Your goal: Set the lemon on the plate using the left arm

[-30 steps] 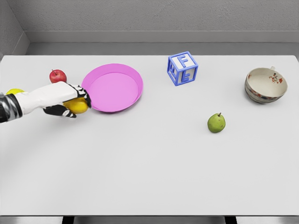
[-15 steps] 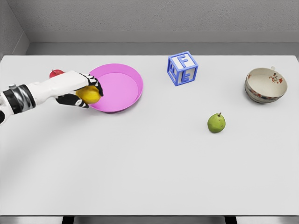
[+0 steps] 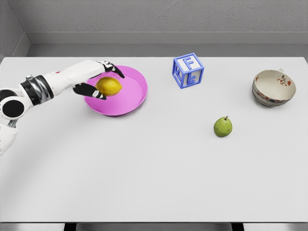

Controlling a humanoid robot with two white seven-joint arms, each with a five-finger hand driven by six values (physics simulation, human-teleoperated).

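The left hand (image 3: 98, 79) had its fingers (image 3: 113, 70) spread open around the lemon, over the left part of the pink plate (image 3: 132, 96). I could not tell if the lemon already touched the plate or was a little above it. If the fingers had let go while it was high, the lemon, being round, could roll over the low rim onto the bench (image 3: 154, 168). A finger could also catch the near rim and push the light plate. The toy block (image 3: 188, 70), pear (image 3: 223, 126) and bowl (image 3: 273, 87) were well apart.
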